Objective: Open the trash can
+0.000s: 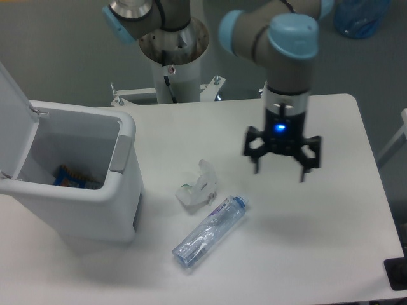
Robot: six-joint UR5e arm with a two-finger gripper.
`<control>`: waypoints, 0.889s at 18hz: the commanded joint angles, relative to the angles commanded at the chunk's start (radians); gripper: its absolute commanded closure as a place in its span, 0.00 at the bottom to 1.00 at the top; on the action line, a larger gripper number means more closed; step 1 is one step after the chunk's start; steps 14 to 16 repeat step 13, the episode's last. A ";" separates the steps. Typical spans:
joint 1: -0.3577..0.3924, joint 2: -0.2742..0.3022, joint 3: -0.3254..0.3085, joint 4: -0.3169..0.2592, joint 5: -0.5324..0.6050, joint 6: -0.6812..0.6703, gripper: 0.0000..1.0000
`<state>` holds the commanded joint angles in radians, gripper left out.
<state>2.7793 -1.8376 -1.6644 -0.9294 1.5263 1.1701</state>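
Note:
The trash can [95, 210] is a large white boxy bin at the left of the table. Its lid [13, 114] stands raised at the far left, so the inside shows, with a blue and orange item [71, 178] at the bottom. The grey push tab [121, 153] is on its right rim. My gripper [280, 170] hangs above the table well to the right of the bin, fingers spread open and empty, a blue light on its body.
A crumpled small white plastic bag [199, 186] lies on the white table [305, 254] between bin and gripper. A clear plastic bottle [210, 230] lies on its side just below it. The arm's base [173, 51] stands behind the table.

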 joint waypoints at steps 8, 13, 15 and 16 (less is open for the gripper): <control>0.006 -0.048 0.083 -0.141 0.061 0.212 0.00; 0.002 -0.049 0.065 -0.120 0.060 0.207 0.00; 0.002 -0.049 0.065 -0.120 0.060 0.207 0.00; 0.002 -0.049 0.065 -0.120 0.060 0.207 0.00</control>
